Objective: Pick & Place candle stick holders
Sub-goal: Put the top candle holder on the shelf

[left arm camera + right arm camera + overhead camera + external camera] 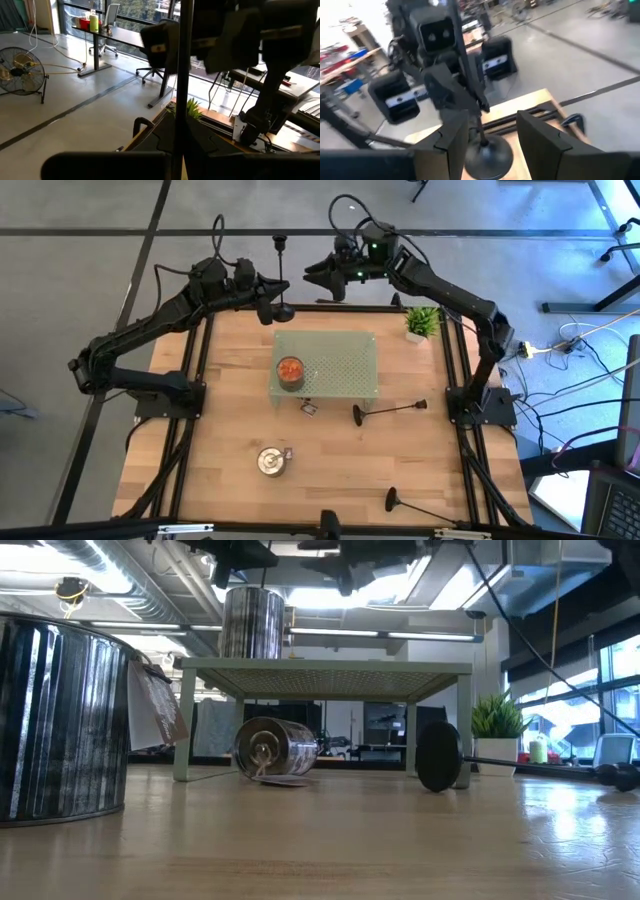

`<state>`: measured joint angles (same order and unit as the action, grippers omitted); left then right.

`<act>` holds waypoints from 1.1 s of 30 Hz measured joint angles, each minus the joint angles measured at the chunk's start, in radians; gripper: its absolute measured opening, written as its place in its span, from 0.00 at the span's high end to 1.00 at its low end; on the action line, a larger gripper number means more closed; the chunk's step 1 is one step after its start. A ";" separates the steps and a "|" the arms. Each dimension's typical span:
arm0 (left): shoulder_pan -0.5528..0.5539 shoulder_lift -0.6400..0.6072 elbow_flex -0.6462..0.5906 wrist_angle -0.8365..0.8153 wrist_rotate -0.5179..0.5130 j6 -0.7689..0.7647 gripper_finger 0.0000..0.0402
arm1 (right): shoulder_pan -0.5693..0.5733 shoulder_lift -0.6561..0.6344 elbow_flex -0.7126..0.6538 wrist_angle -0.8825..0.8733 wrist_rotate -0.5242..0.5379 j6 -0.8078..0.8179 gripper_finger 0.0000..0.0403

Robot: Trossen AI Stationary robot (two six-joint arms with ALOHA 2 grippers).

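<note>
One black candle stick holder [283, 280] is held upright in the air above the table's far edge, and my left gripper [268, 302] is shut on its thin stem. Its round base [487, 155] shows low in the right wrist view. My right gripper [322, 280] is open just to the holder's right, with its fingers pointing at the holder and apart from it. Two more black holders lie on their sides on the table, one [388, 410] in front of the green stand and one [415, 506] near the front edge. My left gripper pinches the holder's stem [470, 102] between its two fingers, in its lower part above the base. The fingers come level from the table's left and lie across the stem [181, 75]. The holder stays upright. Its base hangs clear of the table.
A green mesh stand [345, 365] sits mid-table with an orange-topped can [290, 370] on it. A small can [275, 748] lies under the stand. A silver can [270, 462] stands toward the front, and a potted plant [422, 322] is at the far right.
</note>
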<state>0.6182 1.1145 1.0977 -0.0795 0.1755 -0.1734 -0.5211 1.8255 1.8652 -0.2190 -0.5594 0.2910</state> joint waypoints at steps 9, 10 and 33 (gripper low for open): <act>0.000 0.000 0.000 -0.001 0.000 -0.007 0.98 | 0.008 0.048 -0.033 0.011 -0.151 -0.025 0.58; 0.000 0.000 0.000 -0.002 0.000 -0.007 0.98 | 0.009 0.046 -0.048 0.010 -0.151 -0.030 0.58; 0.027 0.000 0.000 -0.015 0.019 0.002 0.98 | 0.105 -0.264 -0.372 -0.005 0.514 -0.097 0.58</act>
<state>0.6449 1.1145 1.0977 -0.0948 0.1943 -0.1715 -0.4160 1.5616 1.4935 -0.2240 -0.0455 0.1937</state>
